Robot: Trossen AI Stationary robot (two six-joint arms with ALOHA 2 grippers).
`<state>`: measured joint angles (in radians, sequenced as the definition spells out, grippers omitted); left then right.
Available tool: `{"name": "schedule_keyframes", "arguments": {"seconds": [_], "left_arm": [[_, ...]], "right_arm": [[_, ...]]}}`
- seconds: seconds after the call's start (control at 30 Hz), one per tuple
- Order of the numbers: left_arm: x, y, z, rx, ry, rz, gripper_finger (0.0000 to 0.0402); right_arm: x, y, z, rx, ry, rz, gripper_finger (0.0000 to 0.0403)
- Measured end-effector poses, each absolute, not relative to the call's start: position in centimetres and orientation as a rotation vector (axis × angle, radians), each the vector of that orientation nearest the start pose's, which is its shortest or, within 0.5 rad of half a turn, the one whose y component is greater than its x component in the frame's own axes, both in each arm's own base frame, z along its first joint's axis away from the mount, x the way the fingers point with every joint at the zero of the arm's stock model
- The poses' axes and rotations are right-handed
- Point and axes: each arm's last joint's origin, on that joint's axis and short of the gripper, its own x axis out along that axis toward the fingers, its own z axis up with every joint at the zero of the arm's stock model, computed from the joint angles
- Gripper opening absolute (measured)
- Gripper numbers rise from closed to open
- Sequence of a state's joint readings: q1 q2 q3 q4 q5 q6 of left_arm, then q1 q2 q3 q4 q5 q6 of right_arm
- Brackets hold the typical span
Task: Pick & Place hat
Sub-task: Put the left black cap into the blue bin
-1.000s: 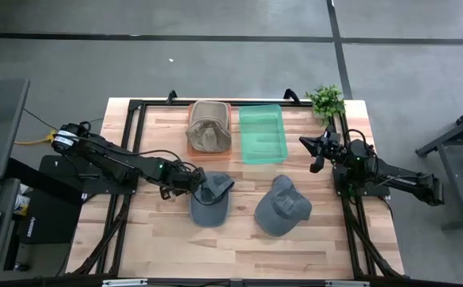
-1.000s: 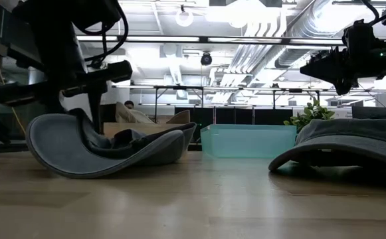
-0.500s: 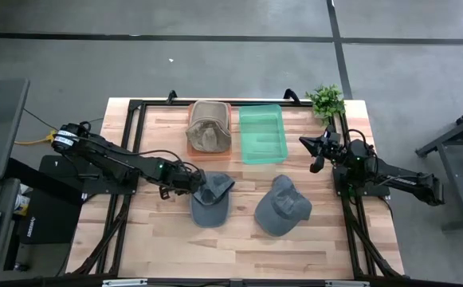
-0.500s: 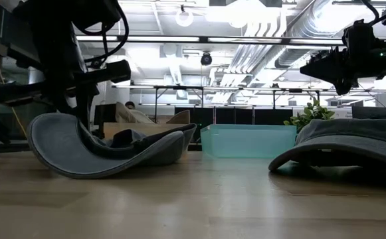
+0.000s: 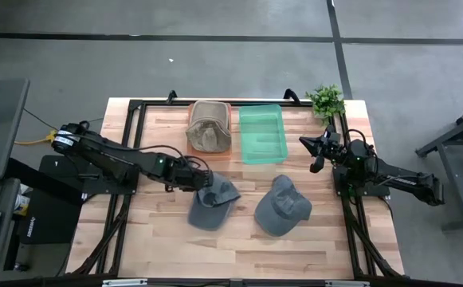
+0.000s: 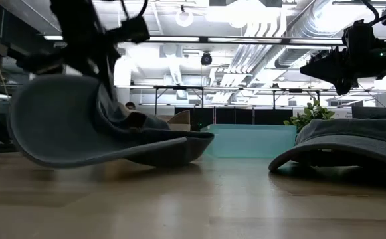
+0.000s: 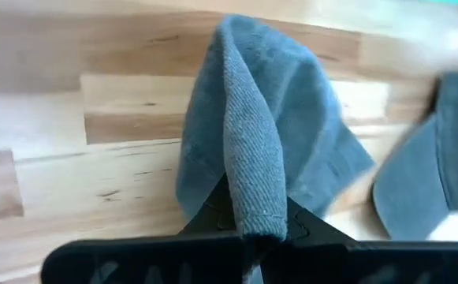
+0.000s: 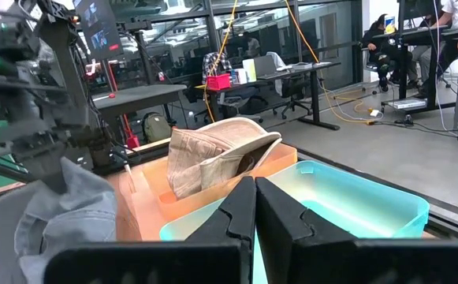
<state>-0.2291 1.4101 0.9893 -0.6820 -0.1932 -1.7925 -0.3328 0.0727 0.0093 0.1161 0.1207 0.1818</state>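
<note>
**Lifted since a second ago: left-hand grey cap now partly off the table**

Raised and tilted, the grey cap hangs from the left gripper, whose fingers are pinched tight on a fold of its fabric; a second ago it lay flatter on the wood. In the low view the cap has its near rim clear of the table, while the far brim end looks to be touching or just above it. The left wrist view shows the fold of cap standing up between the jaws.

Second grey cap lies flat on the table, beside the first, unmoved.

Farther back: tan hat sits in an orange tray; the green bin stands just beside it.

Right gripper waits above the table's right edge, near the small plant; its fingers are closed together, holding nothing.
</note>
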Motion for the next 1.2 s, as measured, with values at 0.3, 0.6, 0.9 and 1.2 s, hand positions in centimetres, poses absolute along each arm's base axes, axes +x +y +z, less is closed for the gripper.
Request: {"name": "schedule_keyframes", "arguments": {"seconds": [0.3,0.6,0.9,1.2], "left_arm": [[26.9,-6.0,26.8,-1.147,0.931,0.666,0.0],[27.2,-6.3,29.5,-1.038,0.996,0.476,0.0],[27.3,-6.5,30.3,-0.954,1.018,0.358,0.0],[27.4,-6.6,30.4,-0.937,1.025,0.313,0.0]], "right_arm": [[9.5,-3.6,17.2,0.173,-0.094,-0.447,0.0005],[9.5,-3.6,17.2,0.173,-0.094,-0.448,0.0005],[9.5,-3.6,17.2,0.173,-0.094,-0.448,0.0005],[9.5,-3.6,17.2,0.173,-0.094,-0.447,0.0005]]}}
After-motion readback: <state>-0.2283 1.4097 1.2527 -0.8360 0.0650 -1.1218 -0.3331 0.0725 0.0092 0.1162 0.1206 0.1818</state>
